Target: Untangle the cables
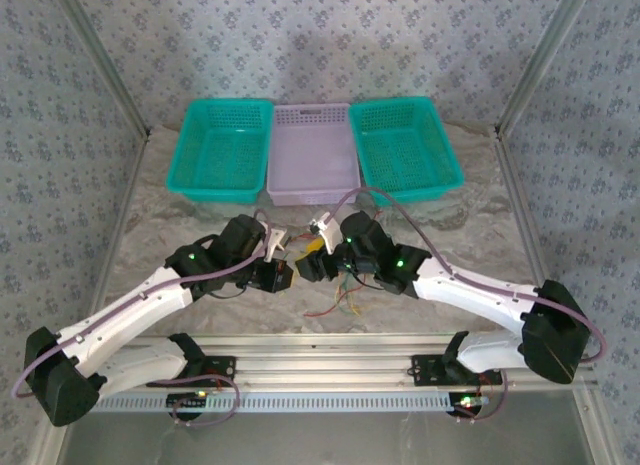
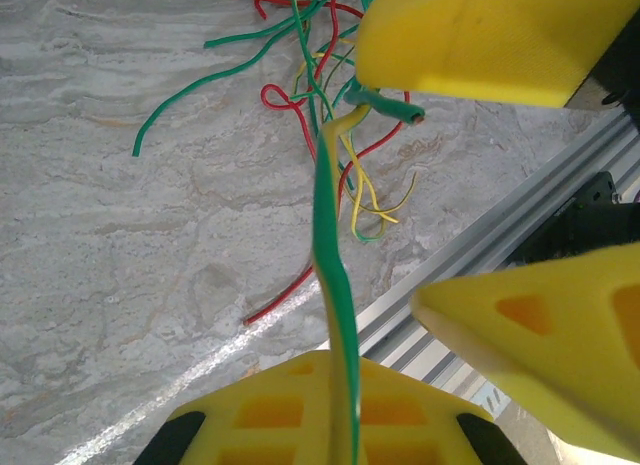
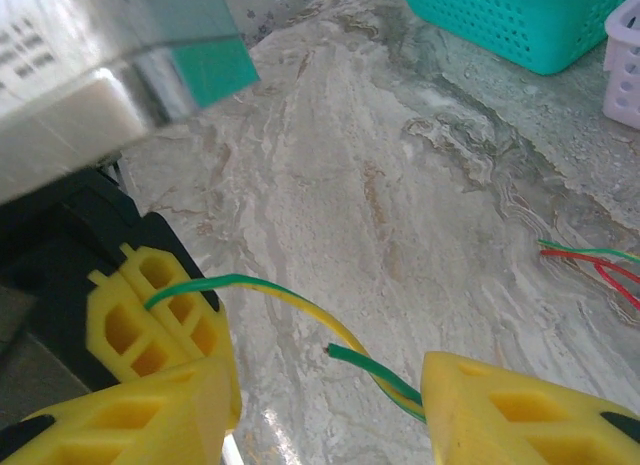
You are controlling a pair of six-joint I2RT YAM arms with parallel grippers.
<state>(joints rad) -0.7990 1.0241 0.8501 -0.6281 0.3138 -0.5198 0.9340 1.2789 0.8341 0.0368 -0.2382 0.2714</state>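
Observation:
A green-and-yellow cable runs up from my left gripper, which is shut on it, to the loose tangle of red, green and yellow cables on the table. That cable passes between the spread yellow fingers of my right gripper and lies against its right finger; the jaws stand apart. A green cable end pokes out beside it. From above, both grippers meet tip to tip over the table's middle, with the cables just below them.
Two teal baskets flank a lavender tray at the back of the marble tabletop. An aluminium rail runs along the near edge. More red and green cable ends lie to the right.

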